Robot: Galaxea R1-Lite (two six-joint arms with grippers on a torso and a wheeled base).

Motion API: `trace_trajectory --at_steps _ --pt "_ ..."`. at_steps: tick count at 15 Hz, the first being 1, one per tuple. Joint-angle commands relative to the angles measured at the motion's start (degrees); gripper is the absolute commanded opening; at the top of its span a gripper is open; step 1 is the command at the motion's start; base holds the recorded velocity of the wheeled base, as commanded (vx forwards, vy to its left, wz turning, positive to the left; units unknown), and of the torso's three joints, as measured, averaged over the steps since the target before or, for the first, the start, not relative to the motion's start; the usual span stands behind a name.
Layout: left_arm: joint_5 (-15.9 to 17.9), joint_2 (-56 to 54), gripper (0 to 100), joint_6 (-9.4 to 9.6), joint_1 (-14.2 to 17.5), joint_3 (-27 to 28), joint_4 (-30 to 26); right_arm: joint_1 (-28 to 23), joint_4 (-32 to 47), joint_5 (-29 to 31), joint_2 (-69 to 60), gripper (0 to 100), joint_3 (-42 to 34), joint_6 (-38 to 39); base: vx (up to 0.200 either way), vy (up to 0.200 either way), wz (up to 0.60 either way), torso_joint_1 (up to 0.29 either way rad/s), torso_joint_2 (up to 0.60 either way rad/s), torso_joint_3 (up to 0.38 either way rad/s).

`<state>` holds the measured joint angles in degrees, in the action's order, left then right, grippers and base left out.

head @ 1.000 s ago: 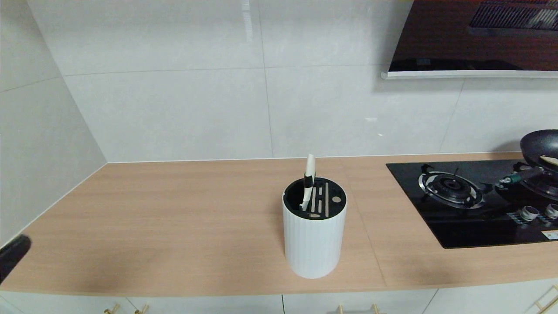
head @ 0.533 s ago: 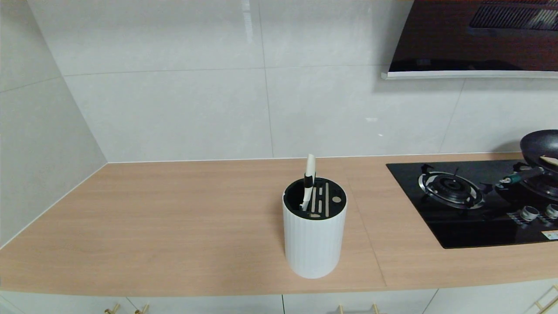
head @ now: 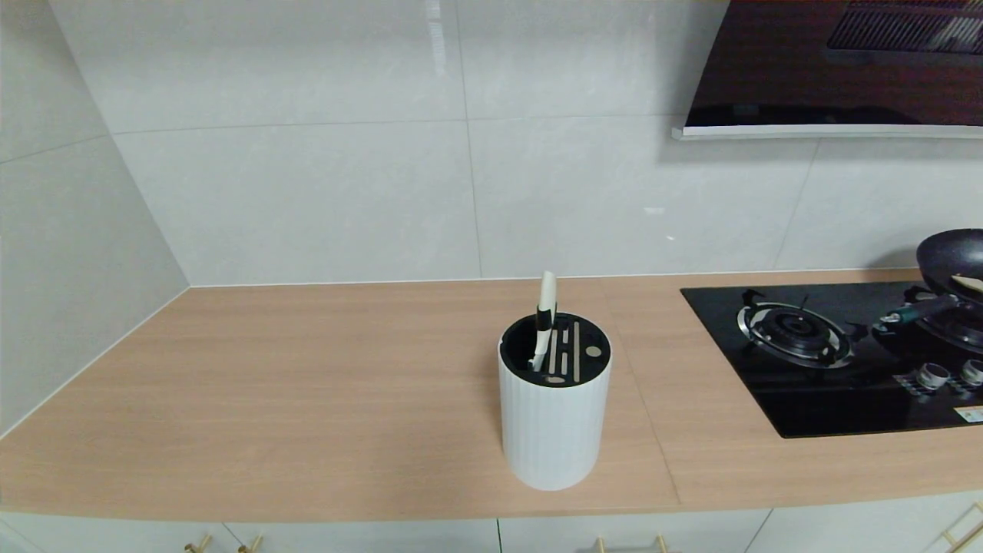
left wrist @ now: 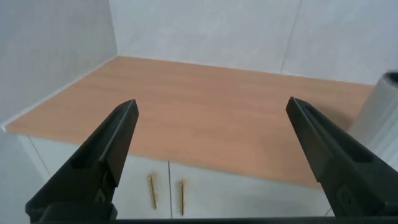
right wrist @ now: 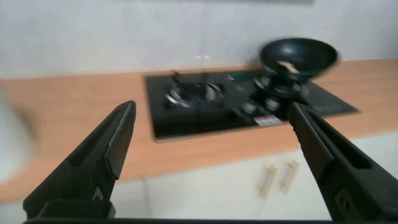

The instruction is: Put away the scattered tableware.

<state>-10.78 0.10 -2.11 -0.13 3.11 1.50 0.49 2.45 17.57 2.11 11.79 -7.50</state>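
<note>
Showing the left gripper (left wrist: pixel 211 102) with its jaws released and spread wide, nothing held between them. Through the gap lie a bare stretch of the wooden surface (left wrist: pixel 205 112) and, under its front edge, white cabinet doors with gold handles (left wrist: pixel 151 191). The white ribbed holder (left wrist: pixel 380 106), taken here as the landmark, stands on the surface well apart from these jaws, past the outer side of one jaw and not between them.

The right gripper (right wrist: pixel 211 106) also has its jaws released and wide apart, grasping nothing. Between them appear the black gas hob (right wrist: pixel 242 102) and the dark pan (right wrist: pixel 298 56) on it, both blurred and well apart from the jaws.

From the head view, the holder (head: pixel 554 418) stands upright near the front edge of the surface (head: pixel 307 384). Its black top insert has narrow slots, a small round hole and an open compartment on the left. A utensil (head: pixel 544 319) with a cream handle and a black band stands tilted in that open compartment, its handle rising above the holder's rim. The hob (head: pixel 829 361) is set into the surface to the right of the holder, with the pan (head: pixel 952 257) on the burner farthest from the holder. A dark range hood (head: pixel 837 69) hangs above and to the right of the holder, and a pale tiled wall (head: pixel 307 192) rises behind it.
</note>
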Motion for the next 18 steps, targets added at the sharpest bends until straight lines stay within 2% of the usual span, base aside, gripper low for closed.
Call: trace_trajectory --at_steps 1,2,4,5,6,8,9,10,11,14,18 --pt "2.9 -0.1 100 -0.79 0.0 -3.0 0.3 -0.5 -8.9 0.7 -2.0 100 -11.8 0.1 0.000 0.000 0.00 0.000 0.00 0.000" --pt "3.6 -0.1 100 -0.70 0.0 -2.9 0.3 -0.5 -5.2 0.3 -2.0 100 -11.6 1.7 0.000 0.000 0.00 0.000 0.00 0.000" --pt "5.2 -0.1 100 0.18 0.0 -3.0 0.3 -0.5 -6.1 0.0 -2.0 100 -11.8 3.0 0.000 0.000 0.00 0.000 0.00 0.000" --pt "7.1 -0.1 100 0.61 0.0 -2.9 0.0 -0.4 -6.1 -1.7 -2.0 100 -11.8 2.8 0.000 0.000 0.00 0.000 0.00 0.000" --pt "7.8 -0.1 100 1.32 0.0 -3.0 -0.6 -0.2 -6.1 -4.2 -1.3 100 -11.8 3.1 0.000 0.000 0.00 0.000 0.00 0.000" --pt "7.9 -0.1 100 1.67 0.0 -3.0 -1.3 -0.3 -4.2 -13.1 -2.0 100 -11.8 11.1 0.000 0.000 0.00 0.000 0.00 0.000" --pt "7.9 -0.1 100 1.93 0.0 -3.0 -1.3 -0.3 -1.7 -14.7 -2.1 100 -11.6 11.9 0.000 0.000 0.00 0.000 0.00 0.000" --pt "8.0 -0.1 100 2.46 0.0 -3.0 -1.3 -0.3 -2.1 -14.5 -2.0 100 -11.7 10.3 0.000 0.000 0.00 0.000 0.00 0.000" --pt "8.3 -0.1 100 3.52 0.0 -3.0 -1.4 -0.3 -2.5 -16.2 -1.9 100 -11.7 5.2 0.000 0.000 0.00 0.000 0.00 0.000" --pt "8.2 -0.1 100 1.67 0.0 -3.0 -1.3 -0.3 -2.5 -16.3 -2.0 100 -11.8 7.8 0.000 0.000 0.00 0.000 0.00 0.000" --pt "8.2 -0.1 100 1.67 0.0 -3.0 -1.3 -0.3 -2.5 -16.3 -2.0 100 -11.8 7.8 0.000 0.000 0.00 0.000 0.00 0.000"
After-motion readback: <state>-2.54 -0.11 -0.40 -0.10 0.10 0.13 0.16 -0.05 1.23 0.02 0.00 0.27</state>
